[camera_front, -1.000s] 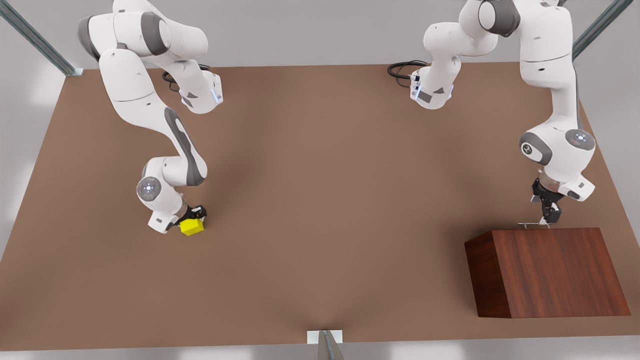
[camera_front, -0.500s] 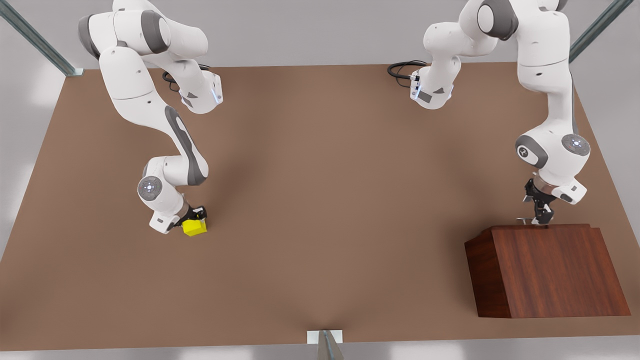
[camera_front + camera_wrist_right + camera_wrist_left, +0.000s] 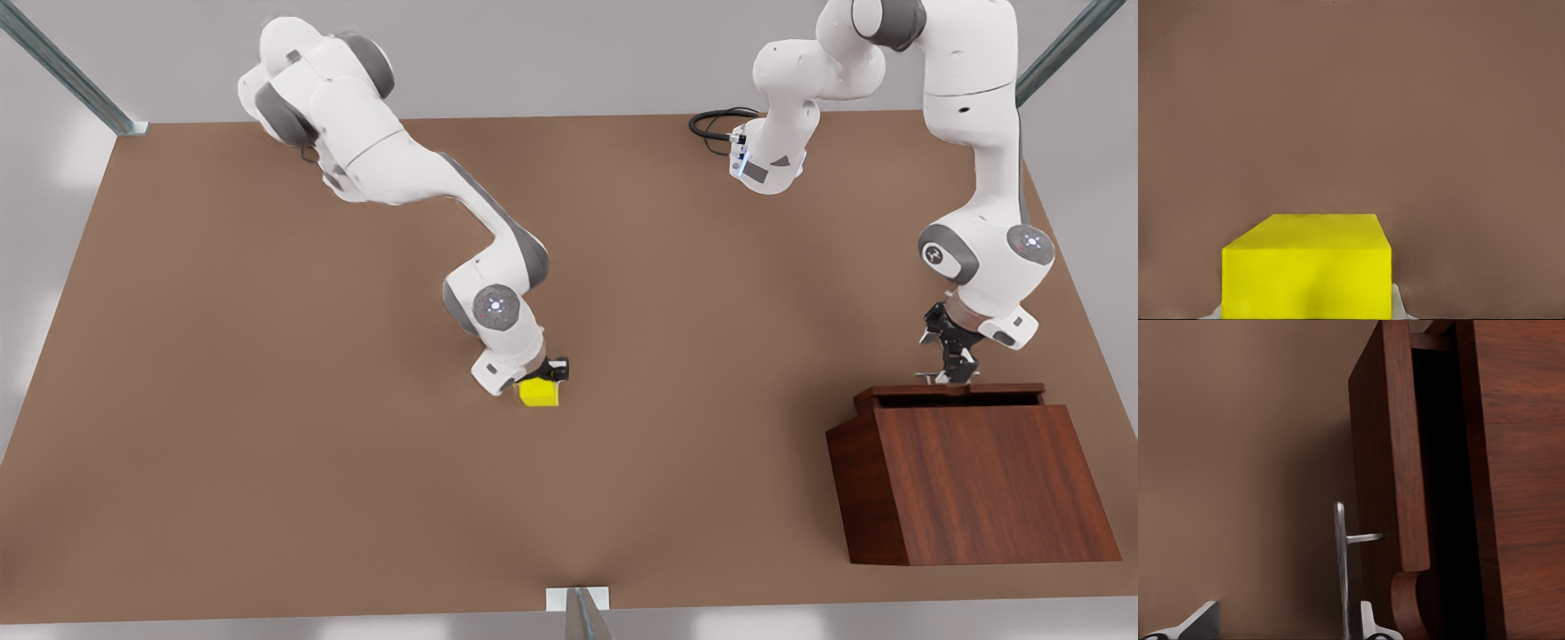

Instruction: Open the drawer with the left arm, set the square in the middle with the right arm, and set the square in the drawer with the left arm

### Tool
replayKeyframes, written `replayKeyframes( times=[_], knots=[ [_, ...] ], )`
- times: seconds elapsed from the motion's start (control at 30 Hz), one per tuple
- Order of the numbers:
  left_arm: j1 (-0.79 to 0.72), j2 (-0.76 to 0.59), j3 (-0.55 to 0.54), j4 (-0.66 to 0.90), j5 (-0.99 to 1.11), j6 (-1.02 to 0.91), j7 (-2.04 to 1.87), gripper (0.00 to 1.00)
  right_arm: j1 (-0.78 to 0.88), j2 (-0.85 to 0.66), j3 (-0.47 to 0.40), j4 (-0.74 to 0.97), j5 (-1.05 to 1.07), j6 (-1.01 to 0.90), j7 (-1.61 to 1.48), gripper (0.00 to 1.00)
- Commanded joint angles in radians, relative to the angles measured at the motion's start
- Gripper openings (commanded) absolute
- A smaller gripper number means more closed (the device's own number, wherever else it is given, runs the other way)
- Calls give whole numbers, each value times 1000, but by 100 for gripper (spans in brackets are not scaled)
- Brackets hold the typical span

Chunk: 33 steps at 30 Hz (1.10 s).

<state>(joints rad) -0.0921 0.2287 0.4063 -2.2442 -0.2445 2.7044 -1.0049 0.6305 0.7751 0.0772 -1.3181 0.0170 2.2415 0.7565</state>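
Observation:
The square (image 3: 540,392), a small yellow cube, is at the middle (image 3: 640,373) of the brown tabletop, low over it. My right gripper (image 3: 544,380) is shut on it; in the right wrist view the square (image 3: 1308,267) sits between pale fingertips (image 3: 1399,308). On the front view's right, the drawer (image 3: 949,393) stands a little way out of the slanted wooden box (image 3: 987,480). My left gripper (image 3: 951,373) is at the silver handle (image 3: 932,377). The left wrist view has the handle (image 3: 1340,567) between spread fingers (image 3: 1198,623), with a dark gap behind the drawer front (image 3: 1388,453).
A black cable (image 3: 716,123) lies at the table's far edge by the arm base. A metal post (image 3: 582,613) stands at the near edge. Bare tabletop (image 3: 267,373) stretches across the front view's left half and between the square and the box.
My right arm swung the square from the front view's left to the table's middle. My left gripper drew the handle back, and the drawer slid out of the box.

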Motion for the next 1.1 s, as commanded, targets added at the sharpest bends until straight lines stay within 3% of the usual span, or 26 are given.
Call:
replayKeyframes(
  times=[0.0,0.07,0.17,0.23,0.43,0.5,0.53,0.6,0.73,0.8,0.87,0.93,1.0,1.07],
  knots=[
    [0,0,0,0,-1,0,0,100,17,21,-5,25,1,1,23,71],
    [0,0,8,0,-1,0,0,100,89,130,-19,160,6,10,224,71],
    [0,-20,12,-23,-1,-8,-1,100,143,174,-53,109,6,138,380,72],
    [0,-31,25,-40,-1,-11,-1,100,207,176,-89,117,11,113,492,72],
    [2,-74,40,-89,1,-12,-1,100,244,179,-93,134,11,99,664,73],
    [0,-98,48,-123,1,-12,0,100,242,193,-93,140,9,104,666,91],
    [0,-100,48,-129,1,-11,0,100,244,193,-91,148,9,115,664,91],
    [0,-123,62,-150,2,-12,2,100,244,197,-85,168,9,115,659,100],
    [-2,-173,74,-203,4,-12,3,100,261,201,-71,184,8,161,646,100],
    [-2,-192,80,-219,7,-14,6,100,249,103,-80,117,-17,148,594,100],
    [-3,-290,97,-253,34,-70,11,100,150,-131,-80,-142,-17,150,354,100],
    [-38,-445,163,-246,231,-221,11,100,15,-358,-80,-351,-17,148,222,100],
    [-133,-479,161,-166,281,-273,129,100,-161,-508,-71,-412,-15,-103,-64,100],
    [-274,-353,141,38,281,-403,526,100,-345,-615,-70,-408,-17,-299,-472,100]
  ],
)
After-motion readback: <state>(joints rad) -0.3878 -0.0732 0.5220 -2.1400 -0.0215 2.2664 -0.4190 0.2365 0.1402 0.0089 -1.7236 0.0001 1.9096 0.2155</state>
